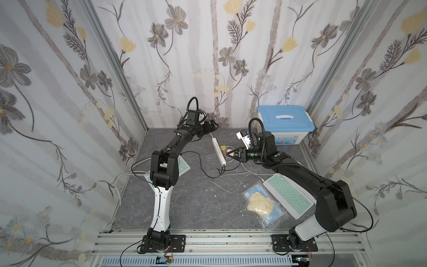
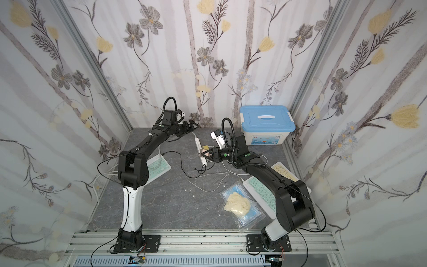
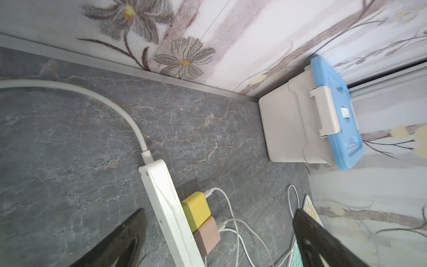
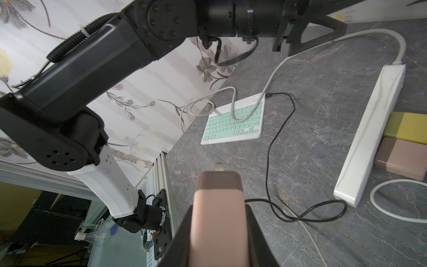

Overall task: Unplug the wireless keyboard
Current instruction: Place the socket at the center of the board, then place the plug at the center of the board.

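The mint keyboard [image 4: 233, 122] is seen at the worktop's left edge. The left gripper [image 3: 219, 211] is spread wide, empty, by the far end of the power strip [image 4: 369, 129]. A pink adapter [image 4: 217, 185], clear of the strip, is clamped by the right gripper [image 4: 218, 208]. The keyboard could be dragged by the slack black cable [image 4: 269, 148] if it were pulled taut.

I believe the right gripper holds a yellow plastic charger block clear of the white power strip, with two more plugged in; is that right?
Not quite: the right gripper holds a pink plastic charger block. The right wrist view shows it clear of the white power strip, where a yellow block and a second pink block sit plugged in.
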`<state>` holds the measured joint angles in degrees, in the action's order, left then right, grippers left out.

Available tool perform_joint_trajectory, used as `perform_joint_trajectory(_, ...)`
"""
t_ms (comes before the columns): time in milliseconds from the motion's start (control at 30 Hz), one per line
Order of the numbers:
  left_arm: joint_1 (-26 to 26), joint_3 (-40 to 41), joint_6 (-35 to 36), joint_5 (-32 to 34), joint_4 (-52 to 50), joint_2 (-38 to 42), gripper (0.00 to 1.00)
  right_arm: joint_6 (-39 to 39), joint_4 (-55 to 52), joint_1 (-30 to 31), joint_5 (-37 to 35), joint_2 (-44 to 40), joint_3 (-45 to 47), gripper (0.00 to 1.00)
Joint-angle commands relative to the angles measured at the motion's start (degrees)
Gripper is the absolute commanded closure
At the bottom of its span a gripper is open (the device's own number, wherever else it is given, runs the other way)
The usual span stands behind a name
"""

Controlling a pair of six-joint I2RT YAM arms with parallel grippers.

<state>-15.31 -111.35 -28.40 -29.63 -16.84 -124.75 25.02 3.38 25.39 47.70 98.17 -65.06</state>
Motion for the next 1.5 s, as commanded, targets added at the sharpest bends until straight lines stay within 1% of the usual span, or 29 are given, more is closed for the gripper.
perform_joint_trajectory(0,0.1,8.4,0.7,-2.4,5.3,7.8,0.00,2.6,7.0,-0.1,-0.8,-0.3,0.9,1.00)
perform_joint_trajectory(67,-0.2,15.8,1.1,-4.1,8.6,13.3,0.01,6.1,10.6,-0.6,0.6,-0.1,2.0,1.00)
perform_joint_trajectory(100,-0.5,19.6,2.0,-5.8,9.9,16.3,0.03,8.5,12.9,-1.0,1.8,0.1,2.7,1.00)
perform_joint_trajectory(167,-1.0,25.8,4.9,-8.3,11.5,21.7,0.08,12.5,16.4,-1.7,3.6,0.5,3.8,1.00)
perform_joint_trajectory(200,-1.5,29.0,6.9,-9.3,11.6,24.3,0.09,14.0,17.8,-2.0,4.6,0.6,4.2,1.00)
perform_joint_trajectory(267,-1.9,34.0,9.2,-6.7,10.3,28.6,0.09,15.2,17.4,-2.4,4.9,0.8,4.4,1.00)
perform_joint_trajectory(333,-1.6,38.5,8.0,-0.9,8.3,32.3,0.11,10.9,10.4,-2.0,1.4,0.8,2.7,1.00)
perform_joint_trajectory(400,-1.5,41.6,7.3,1.4,6.1,34.9,0.11,6.1,4.0,-0.8,-2.0,1.0,1.2,1.00)
perform_joint_trajectory(467,-1.5,44.7,7.4,3.8,4.2,37.9,0.11,2.5,0.4,1.1,-3.1,1.7,0.8,1.00)
perform_joint_trajectory(533,-0.9,46.9,7.1,8.5,1.7,40.8,0.09,-2.4,-3.6,4.2,-4.2,2.9,0.6,1.00)
perform_joint_trajectory(600,0.4,49.0,5.5,10.7,0.0,43.2,0.09,-6.2,-6.4,7.3,-6.0,4.1,1.0,1.00)
perform_joint_trajectory(700,2.7,52.9,3.7,10.7,0.4,46.4,0.09,-9.3,-8.5,11.1,-9.4,6.7,1.7,1.00)
perform_joint_trajectory(800,3.7,55.7,3.4,10.4,0.4,48.6,0.09,-11.0,-9.7,14.3,-12.4,10.0,0.9,1.00)
perform_joint_trajectory(933,3.7,58.6,2.6,10.0,0.6,50.2,0.09,-11.4,-10.6,17.0,-12.4,14.8,-1.5,1.00)
perform_joint_trajectory(1033,3.7,61.2,1.3,10.6,1.5,51.6,0.09,-13.6,-13.7,18.6,-14.2,18.1,-4.4,1.00)
perform_joint_trajectory(1100,3.8,62.8,0.8,11.3,1.9,52.3,0.09,-15.0,-15.4,21.4,-15.2,20.1,-5.8,1.00)
perform_joint_trajectory(1200,3.8,64.3,0.6,11.3,2.1,52.5,0.09,-15.8,-15.8,22.7,-15.7,21.8,-6.1,1.00)
perform_joint_trajectory(1333,3.8,65.5,0.1,11.1,2.2,52.4,0.09,-16.2,-15.8,23.3,-16.1,23.2,-5.6,0.79)
perform_joint_trajectory(1367,3.8,65.6,0.0,11.0,2.3,52.4,0.09,-16.1,-15.4,23.3,-16.0,23.1,-5.4,0.71)
perform_joint_trajectory(1433,3.8,66.0,-0.2,10.8,2.2,53.8,0.08,-15.7,-14.6,23.2,-15.6,22.3,-4.9,0.52)
perform_joint_trajectory(1467,3.8,66.1,-0.2,10.6,2.2,54.0,0.08,-15.5,-14.2,23.2,-15.4,21.6,-4.5,0.46)
